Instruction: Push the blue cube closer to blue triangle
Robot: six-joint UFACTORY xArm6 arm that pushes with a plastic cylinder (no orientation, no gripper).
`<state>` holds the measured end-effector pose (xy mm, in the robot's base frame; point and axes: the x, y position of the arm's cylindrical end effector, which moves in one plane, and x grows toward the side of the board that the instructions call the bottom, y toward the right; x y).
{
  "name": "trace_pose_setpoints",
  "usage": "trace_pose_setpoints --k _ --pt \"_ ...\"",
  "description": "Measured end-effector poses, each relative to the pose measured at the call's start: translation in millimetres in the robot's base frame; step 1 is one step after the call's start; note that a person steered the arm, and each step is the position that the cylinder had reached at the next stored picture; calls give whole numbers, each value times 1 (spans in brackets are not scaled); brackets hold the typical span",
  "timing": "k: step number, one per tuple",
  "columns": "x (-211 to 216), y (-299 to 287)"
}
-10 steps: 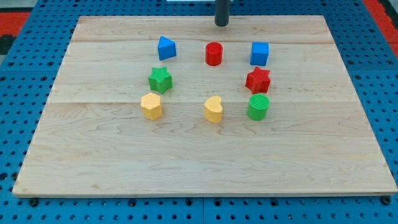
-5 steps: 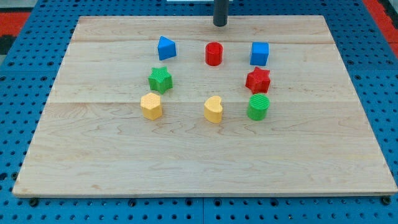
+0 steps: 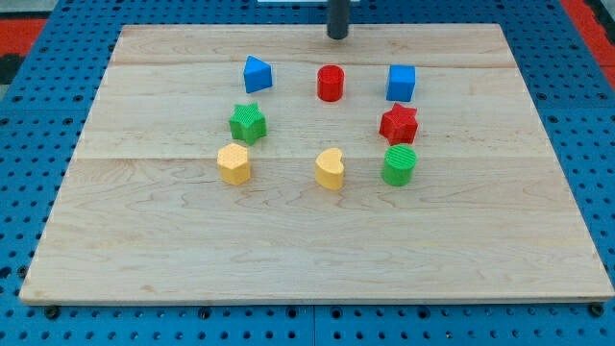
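Drifting a touch toward the view's top-left, my tip (image 3: 337, 37) holds nothing; we see it above the red cylinder (image 3: 331, 83), the blue cube (image 3: 401, 83) unmoved, well right of the blue triangle (image 3: 257, 74).

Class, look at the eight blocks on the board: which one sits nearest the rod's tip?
The red cylinder. It sits just below my tip at the view's top, while the blue triangle and blue cube lie off to either side.

Pale wooden board (image 3: 317, 240) on blue pegboard (image 3: 29, 173) (red corners)
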<state>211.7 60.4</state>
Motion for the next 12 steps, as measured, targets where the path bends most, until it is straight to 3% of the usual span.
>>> trace_pose_setpoints --k 1,2,4,6,7,9,11,12 --pt "20 53" --pt "67 77" --pt "90 102" --pt "107 25" --pt "124 30" --pt "139 -37" --pt "176 -54" --pt "150 -84"
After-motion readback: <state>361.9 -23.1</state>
